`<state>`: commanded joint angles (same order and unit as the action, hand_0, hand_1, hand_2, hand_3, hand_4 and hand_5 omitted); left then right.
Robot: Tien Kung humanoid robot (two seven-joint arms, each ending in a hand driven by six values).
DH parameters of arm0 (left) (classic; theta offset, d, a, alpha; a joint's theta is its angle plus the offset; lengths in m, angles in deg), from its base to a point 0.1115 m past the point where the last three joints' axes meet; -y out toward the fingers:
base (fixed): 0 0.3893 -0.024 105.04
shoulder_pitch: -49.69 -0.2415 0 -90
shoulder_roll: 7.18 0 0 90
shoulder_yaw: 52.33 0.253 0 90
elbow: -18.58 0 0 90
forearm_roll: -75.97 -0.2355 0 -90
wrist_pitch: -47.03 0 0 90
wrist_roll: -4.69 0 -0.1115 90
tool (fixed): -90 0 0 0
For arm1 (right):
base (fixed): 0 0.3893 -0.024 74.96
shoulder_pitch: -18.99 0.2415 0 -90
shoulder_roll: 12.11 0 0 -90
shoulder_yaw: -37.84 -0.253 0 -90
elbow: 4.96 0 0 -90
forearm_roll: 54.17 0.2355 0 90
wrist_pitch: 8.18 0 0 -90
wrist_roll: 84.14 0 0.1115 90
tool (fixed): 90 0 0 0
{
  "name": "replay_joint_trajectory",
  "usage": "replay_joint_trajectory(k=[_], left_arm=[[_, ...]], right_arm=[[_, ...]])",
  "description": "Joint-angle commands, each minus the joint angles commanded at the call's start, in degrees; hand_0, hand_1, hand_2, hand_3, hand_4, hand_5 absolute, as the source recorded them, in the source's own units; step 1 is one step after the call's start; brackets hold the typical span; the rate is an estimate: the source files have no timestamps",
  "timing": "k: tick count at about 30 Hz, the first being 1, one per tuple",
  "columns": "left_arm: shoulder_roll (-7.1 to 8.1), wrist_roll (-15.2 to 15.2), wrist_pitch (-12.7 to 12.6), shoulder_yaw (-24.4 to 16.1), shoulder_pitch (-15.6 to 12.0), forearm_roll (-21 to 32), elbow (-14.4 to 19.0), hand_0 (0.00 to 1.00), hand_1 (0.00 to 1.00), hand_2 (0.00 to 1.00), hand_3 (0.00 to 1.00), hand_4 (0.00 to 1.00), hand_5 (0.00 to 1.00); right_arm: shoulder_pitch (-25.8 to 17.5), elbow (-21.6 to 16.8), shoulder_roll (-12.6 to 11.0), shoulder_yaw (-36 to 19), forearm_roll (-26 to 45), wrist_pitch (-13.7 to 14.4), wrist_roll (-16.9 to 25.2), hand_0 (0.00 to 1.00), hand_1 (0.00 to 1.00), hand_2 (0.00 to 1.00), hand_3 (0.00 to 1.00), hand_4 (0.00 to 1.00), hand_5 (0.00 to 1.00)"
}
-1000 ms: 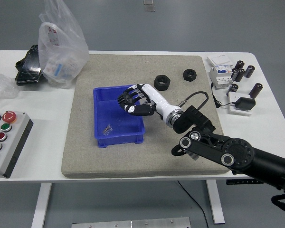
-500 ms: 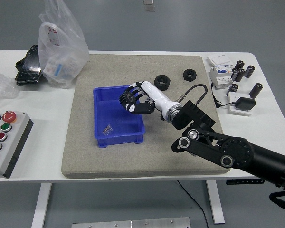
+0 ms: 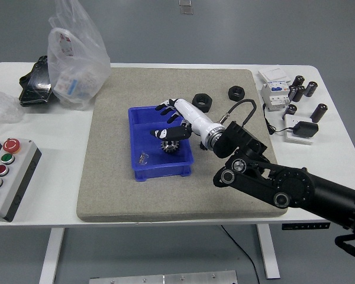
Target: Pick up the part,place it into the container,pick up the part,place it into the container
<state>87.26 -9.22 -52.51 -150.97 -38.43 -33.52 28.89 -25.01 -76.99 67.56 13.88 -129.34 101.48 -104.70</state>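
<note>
The right hand [image 3: 173,121] reached over the blue box [image 3: 161,168] from the right. Its fingers were loose and held nothing. A dark gear [image 3: 168,145] lay in the box just below them.

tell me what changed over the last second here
The right hand opened and let go of the gear, which now lies in the blue bin. The bin itself slid to the right across the grey mat. The two black nuts, the plastic bag and the button box stayed put.
</note>
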Motion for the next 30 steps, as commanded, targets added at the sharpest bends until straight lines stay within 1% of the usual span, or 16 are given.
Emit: replay_joint_trajectory(k=[5, 8, 9, 12, 14, 17, 20, 21, 23, 26, 27, 30], left_arm=[[-0.07, 0.01, -0.03, -0.05, -0.06, -0.04, 0.0, 0.695, 0.55, 0.533, 0.629, 0.577, 0.08], [-0.13, 0.05, -0.05, -0.07, -0.09, -0.06, 0.0, 0.695, 0.55, 0.533, 0.629, 0.577, 0.08], [-0.16, 0.07, -0.05, -0.06, -0.09, -0.08, 0.0, 0.694, 0.545, 0.531, 0.625, 0.553, 0.059], [-0.26, 0.15, -0.03, -0.03, -0.05, -0.14, 0.0, 0.694, 0.545, 0.531, 0.625, 0.553, 0.059], [-0.33, 0.19, -0.03, -0.02, -0.03, -0.14, 0.0, 0.694, 0.545, 0.531, 0.625, 0.553, 0.059], [-0.42, 0.21, -0.07, -0.07, -0.03, -0.11, 0.0, 0.694, 0.545, 0.531, 0.623, 0.545, 0.066], [-0.37, 0.16, -0.18, -0.25, -0.1, -0.22, 0.0, 0.694, 0.545, 0.531, 0.623, 0.545, 0.066], [-0.35, 0.12, -0.21, -0.36, -0.12, -0.34, 0.0, 0.694, 0.545, 0.532, 0.622, 0.542, 0.066], [-0.34, 0.1, -0.23, -0.4, -0.1, -0.43, 0.0, 0.694, 0.545, 0.532, 0.622, 0.542, 0.066], [-0.36, 0.2, -0.19, -0.08, 0.02, -0.26, 0.0, 0.694, 0.545, 0.532, 0.622, 0.542, 0.066], [-0.35, 0.24, -0.18, 0.05, 0.07, -0.18, 0.0, 0.694, 0.545, 0.533, 0.622, 0.541, 0.066], [-0.31, 0.33, -0.17, 0.29, 0.11, -0.06, 0.0, 0.694, 0.545, 0.533, 0.622, 0.541, 0.066]], right_arm=[[-0.77, -1.94, -0.58, -1.97, -4.97, 1.63, -3.51, 0.279, 0.632, 0.752, 0.773, 0.828, 0.228], [-1.55, -3.36, -1.44, -4.62, -8.29, 3.19, -4.98, 0.279, 0.632, 0.752, 0.773, 0.828, 0.228], [-1.94, -3.66, -1.81, -5.77, -9.03, 3.79, -5.07, 0.272, 0.623, 0.744, 0.766, 0.842, 0.25], [-3.27, -3.53, -2.96, -9.25, -10.92, 5.46, -5.58, 0.272, 0.623, 0.744, 0.766, 0.842, 0.25], [-4.17, -2.56, -3.75, -11.53, -13.35, 5.4, -7.44, 0.272, 0.623, 0.744, 0.766, 0.842, 0.25], [-5.43, -0.1, -5.43, -13.88, -18.39, 1.96, -11.79, 0.269, 0.627, 0.748, 0.778, 0.845, 0.255], [-5.85, 1.7, -6.6, -12.56, -22.77, -1.74, -15.89, 0.269, 0.627, 0.748, 0.778, 0.845, 0.255], [-5.8, 2.27, -6.62, -11.71, -24.26, -3.14, -16.41, 0.273, 0.633, 0.776, 0.831, 0.845, 0.268], [-5.6, 3.0, -6.19, -10.23, -26.89, -5.75, -16.41, 0.273, 0.633, 0.776, 0.831, 0.845, 0.268], [-5.15, 2.81, -5.28, -8.18, -29.56, -8.97, -16.41, 0.273, 0.633, 0.776, 0.831, 0.845, 0.268], [-4.95, 2.57, -5.08, -7.36, -29.74, -9.57, -16.41, 0.273, 0.634, 0.788, 0.849, 0.846, 0.265], [-4.21, 1.89, -4.51, -4.75, -29.06, -10.52, -16.41, 0.273, 0.634, 0.788, 0.849, 0.846, 0.265]])
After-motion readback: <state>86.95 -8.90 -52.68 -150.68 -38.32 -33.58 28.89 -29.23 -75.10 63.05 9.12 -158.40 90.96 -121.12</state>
